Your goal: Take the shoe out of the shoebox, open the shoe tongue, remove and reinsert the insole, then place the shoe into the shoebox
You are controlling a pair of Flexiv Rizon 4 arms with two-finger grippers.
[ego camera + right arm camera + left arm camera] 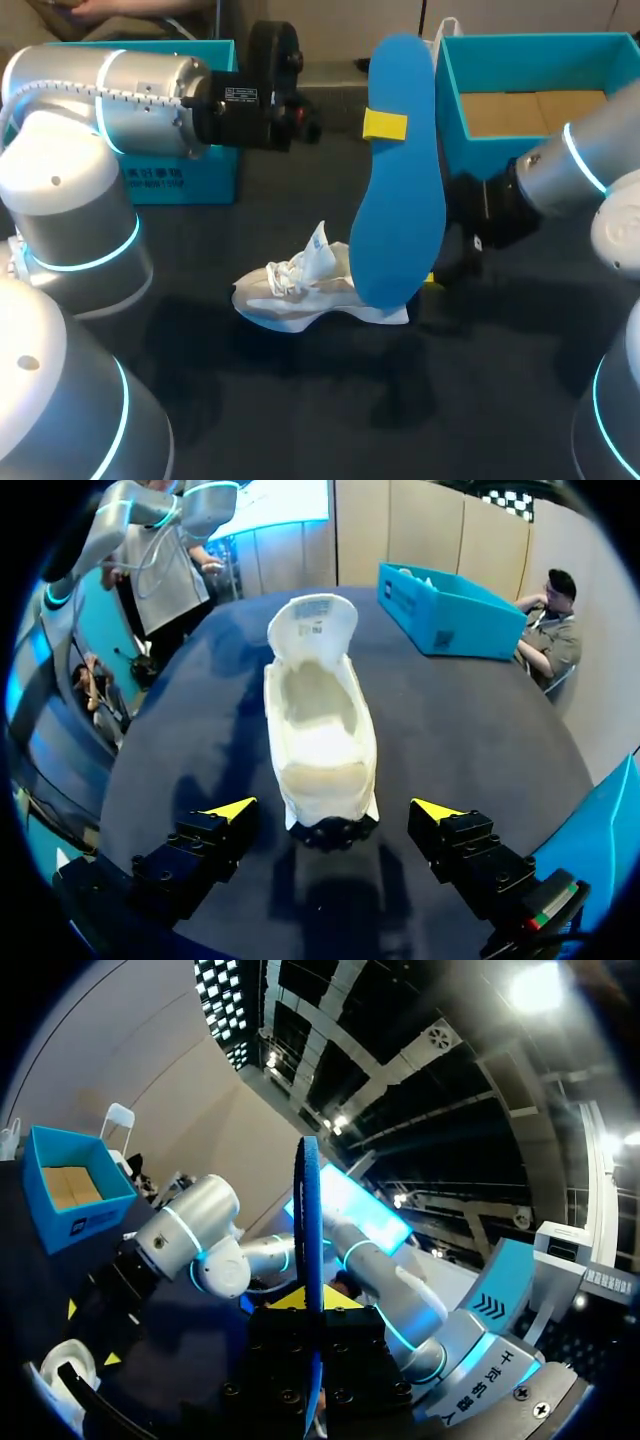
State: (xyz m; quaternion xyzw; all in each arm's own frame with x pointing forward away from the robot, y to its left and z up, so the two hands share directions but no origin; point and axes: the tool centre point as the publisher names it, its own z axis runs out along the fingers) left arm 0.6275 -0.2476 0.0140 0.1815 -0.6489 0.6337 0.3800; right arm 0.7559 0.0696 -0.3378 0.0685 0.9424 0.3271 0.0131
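Observation:
My left gripper (385, 125) is shut on the blue insole (400, 200) and holds it upright in the air above the table. In the left wrist view the insole (309, 1230) stands edge-on between the yellow tips of that gripper (310, 1305). The white shoe (300, 290) lies on the dark table under the insole, its tongue (313, 625) folded open and its inside bare. My right gripper (335, 810) is open, low at the heel of the shoe (320, 730), one finger to each side. It sits behind the insole (440, 272) in the head view.
The open blue shoebox (530, 90) stands at the back right, close behind my right arm (560, 180). A second blue box (180, 180) stands at the back left, also seen beyond the shoe (450, 615).

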